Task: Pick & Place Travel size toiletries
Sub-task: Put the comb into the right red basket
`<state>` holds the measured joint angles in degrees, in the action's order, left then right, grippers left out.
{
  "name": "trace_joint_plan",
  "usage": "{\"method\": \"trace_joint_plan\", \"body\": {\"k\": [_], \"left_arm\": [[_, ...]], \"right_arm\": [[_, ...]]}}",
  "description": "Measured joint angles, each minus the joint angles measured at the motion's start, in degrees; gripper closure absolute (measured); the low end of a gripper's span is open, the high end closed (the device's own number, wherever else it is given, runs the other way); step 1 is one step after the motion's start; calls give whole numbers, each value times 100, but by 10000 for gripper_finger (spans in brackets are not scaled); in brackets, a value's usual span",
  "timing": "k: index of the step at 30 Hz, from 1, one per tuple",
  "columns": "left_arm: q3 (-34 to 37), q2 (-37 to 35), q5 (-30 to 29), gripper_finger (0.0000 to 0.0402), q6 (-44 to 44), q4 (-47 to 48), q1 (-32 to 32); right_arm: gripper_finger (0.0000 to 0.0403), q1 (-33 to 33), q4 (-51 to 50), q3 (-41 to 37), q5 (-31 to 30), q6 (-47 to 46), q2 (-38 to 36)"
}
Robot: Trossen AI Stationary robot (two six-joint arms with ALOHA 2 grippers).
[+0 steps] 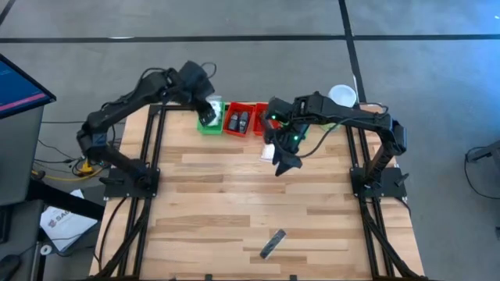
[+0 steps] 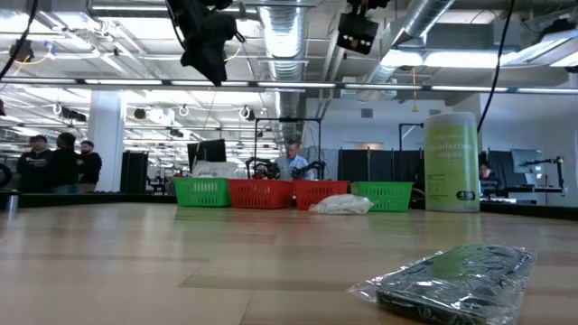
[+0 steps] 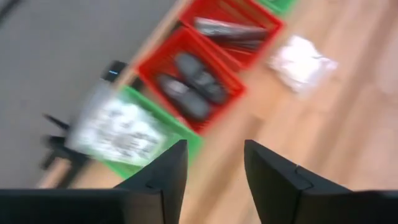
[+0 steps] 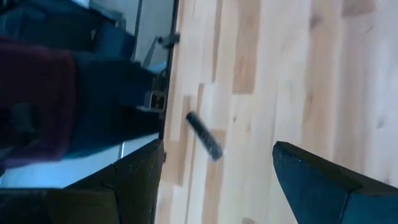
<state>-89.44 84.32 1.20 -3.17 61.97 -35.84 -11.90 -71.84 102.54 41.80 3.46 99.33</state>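
High view: we look straight down on a wooden table with a dark arm on each side. Along the far edge runs a row of small trays. The green tray at the left end holds white packets. Next to it, the red tray holds two black oval pieces. A second red tray beside that one holds dark flat bars.

The left gripper hangs over the green tray. From its wrist camera we see its two dark fingers spread apart with nothing between them.

The right gripper hovers above the table, just in front of the trays. Its fingers are also wide apart and empty. A loose white packet lies on the wood right beside this gripper, close to the red trays.

Well apart from everything else, near the front edge of the table, a dark grey bar in a clear wrapper lies at a slant. In the low view it sits large in the foreground.

A tall pale green canister with a white lid stands at the far right corner of the table. In the low view, people stand in the room beyond the table.
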Motion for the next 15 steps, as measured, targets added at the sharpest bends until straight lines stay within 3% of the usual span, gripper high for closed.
{"method": "trace_joint_plan", "body": {"k": [7,11,15], "left_arm": [[985,-510,196,284,1131,-439,1190],[1578,-652,202,303,1774,-1080,2070],[2112,-687,198,320,2382,-2019,2946]], "right_arm": [[111,585,-165,0,4,-41,0],[111,971,-124,0,-19,-311,0],[111,1343,2,0,-420,-732,0]]}}
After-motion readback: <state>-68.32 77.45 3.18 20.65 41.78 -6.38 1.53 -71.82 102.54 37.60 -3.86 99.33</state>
